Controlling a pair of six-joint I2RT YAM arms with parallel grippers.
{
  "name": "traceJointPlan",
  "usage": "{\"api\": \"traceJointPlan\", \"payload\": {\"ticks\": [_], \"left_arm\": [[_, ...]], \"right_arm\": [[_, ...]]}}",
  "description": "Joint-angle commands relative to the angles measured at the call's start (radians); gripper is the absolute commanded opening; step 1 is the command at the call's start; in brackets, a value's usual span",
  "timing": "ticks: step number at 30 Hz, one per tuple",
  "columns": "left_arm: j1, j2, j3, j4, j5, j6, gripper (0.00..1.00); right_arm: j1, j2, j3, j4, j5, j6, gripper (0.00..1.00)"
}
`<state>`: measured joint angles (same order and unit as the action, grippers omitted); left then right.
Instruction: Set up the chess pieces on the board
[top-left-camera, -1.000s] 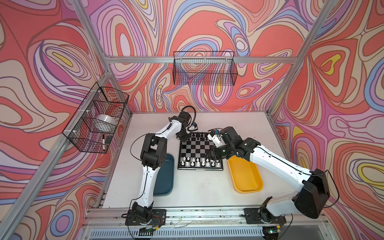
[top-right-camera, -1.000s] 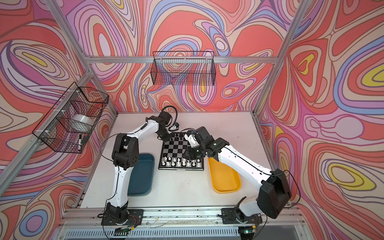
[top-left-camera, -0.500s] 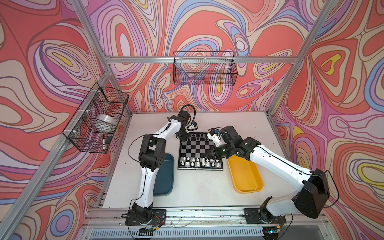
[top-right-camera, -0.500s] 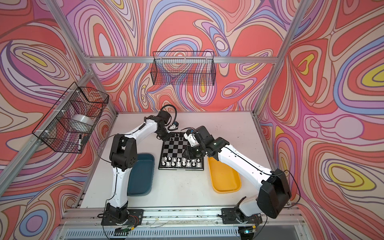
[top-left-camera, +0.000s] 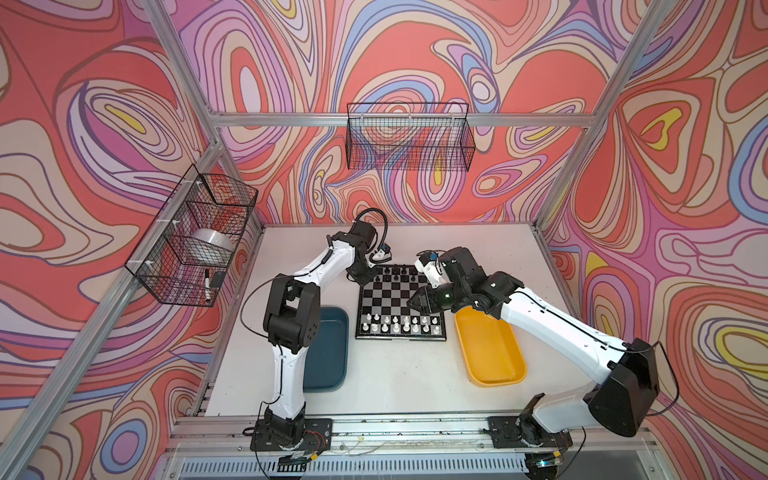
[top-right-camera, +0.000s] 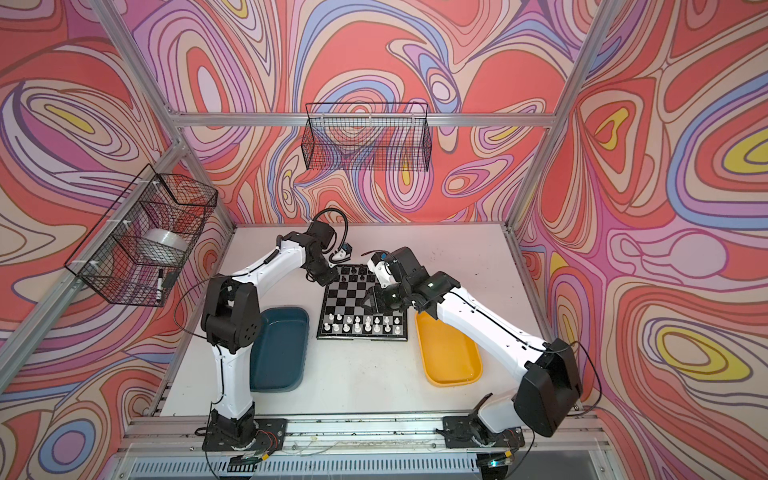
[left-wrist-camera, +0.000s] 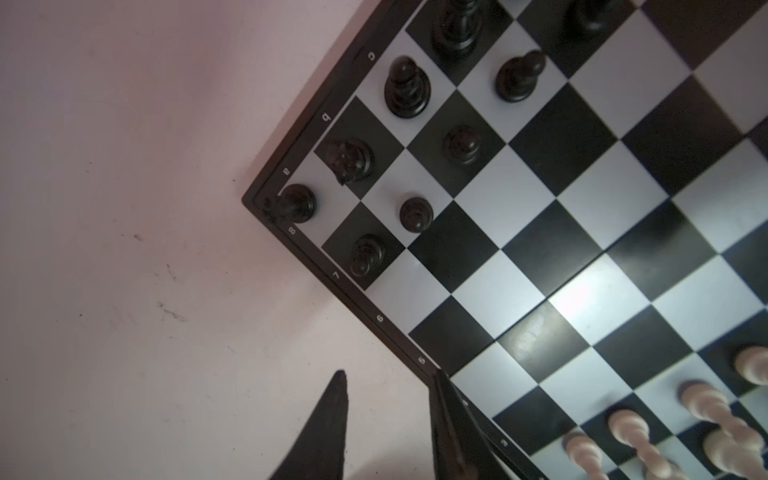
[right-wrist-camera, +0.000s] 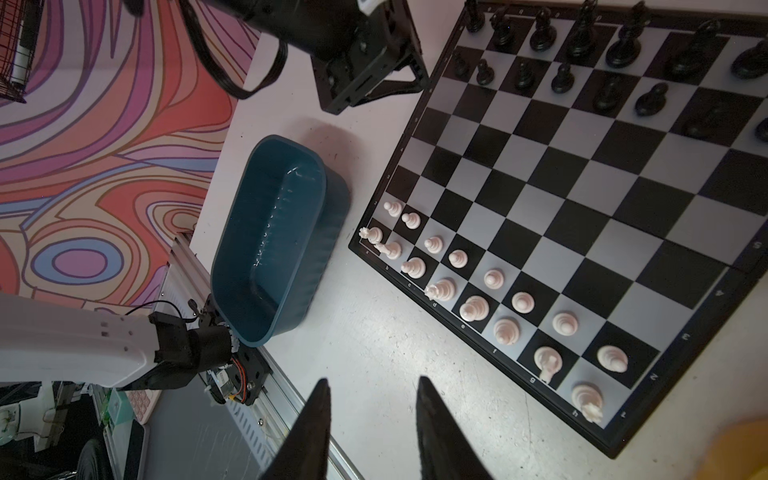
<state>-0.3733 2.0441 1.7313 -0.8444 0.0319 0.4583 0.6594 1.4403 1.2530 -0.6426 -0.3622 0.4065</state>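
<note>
Two robot arms reached over a white desk (top-left-camera: 395, 374). Between a teal tray (top-left-camera: 328, 353) and a yellow tray (top-left-camera: 490, 353) lay the board (top-left-camera: 399, 297), flat on the desk. Its two near rows were filled with white chess pieces (right-wrist-camera: 473, 308), and black chess pieces (left-wrist-camera: 407, 87) stood along the far rows. By the board's far left edge hovered the left tool (left-wrist-camera: 388, 374), fingers parted and empty. The right tool (right-wrist-camera: 372, 380) hung above the board's right side, likewise parted, holding nothing.

Board (top-left-camera: 399, 297) between two trays (top-left-camera: 332, 365)
</note>
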Motion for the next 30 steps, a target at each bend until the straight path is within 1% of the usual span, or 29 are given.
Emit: {"api": "traceJointPlan", "payload": {"ticks": [1,3,6,11,13,14,16,17,18,19,20,22,24,26,28,29,30], "left_arm": [[0.003,-0.103,-0.03,-0.045,-0.007,-0.014,0.39],[0.002,-0.154,-0.054,-0.058,-0.012,-0.02,0.42],[0.004,-0.241,-0.092,-0.085,-0.017,-0.028,0.46],[0.007,-0.403,-0.186,-0.107,-0.03,-0.049,0.55],[0.014,-0.473,-0.232,-0.102,-0.025,-0.065,0.6],[0.019,-0.51,-0.259,-0.094,-0.024,-0.075,0.64],[0.03,-0.564,-0.302,-0.09,-0.02,-0.086,0.67],[0.04,-0.587,-0.326,-0.083,-0.016,-0.094,0.71],[0.057,-0.605,-0.346,-0.078,-0.009,-0.106,0.72],[0.074,-0.62,-0.363,-0.071,-0.003,-0.118,0.73],[0.093,-0.638,-0.385,-0.057,0.007,-0.135,0.74],[0.129,-0.674,-0.427,-0.016,0.02,-0.171,0.75],[0.168,-0.715,-0.48,0.054,0.039,-0.219,0.76],[0.201,-0.746,-0.536,0.128,0.058,-0.262,0.77],[0.217,-0.771,-0.602,0.223,0.054,-0.301,0.8],[0.225,-0.779,-0.635,0.268,0.049,-0.325,0.84],[0.226,-0.785,-0.659,0.315,0.048,-0.337,0.9]], "right_arm": [[-0.013,0.007,0.029,0.004,0.061,-0.006,0.4],[-0.024,0.001,0.031,0.009,0.081,-0.005,0.44],[-0.067,-0.002,0.025,0.027,0.116,0.005,0.46],[-0.175,-0.016,-0.055,0.162,0.093,0.008,0.53],[-0.221,-0.016,-0.093,0.214,0.086,0.017,0.57],[-0.244,-0.018,-0.111,0.239,0.081,0.022,0.58],[-0.278,-0.024,-0.135,0.285,0.078,0.029,0.59],[-0.292,-0.029,-0.147,0.307,0.084,0.033,0.61],[-0.306,-0.032,-0.159,0.33,0.088,0.038,0.64],[-0.317,-0.031,-0.169,0.349,0.091,0.038,0.65],[-0.326,-0.03,-0.18,0.372,0.095,0.019,0.68],[-0.328,-0.037,-0.213,0.432,0.155,-0.014,0.73],[-0.328,-0.048,-0.256,0.499,0.246,-0.049,0.75],[-0.33,-0.055,-0.297,0.562,0.336,-0.093,0.75],[-0.33,-0.068,-0.365,0.669,0.413,-0.126,0.76],[-0.33,-0.073,-0.403,0.727,0.464,-0.129,0.8],[-0.332,-0.075,-0.428,0.77,0.492,-0.139,0.84]]}}
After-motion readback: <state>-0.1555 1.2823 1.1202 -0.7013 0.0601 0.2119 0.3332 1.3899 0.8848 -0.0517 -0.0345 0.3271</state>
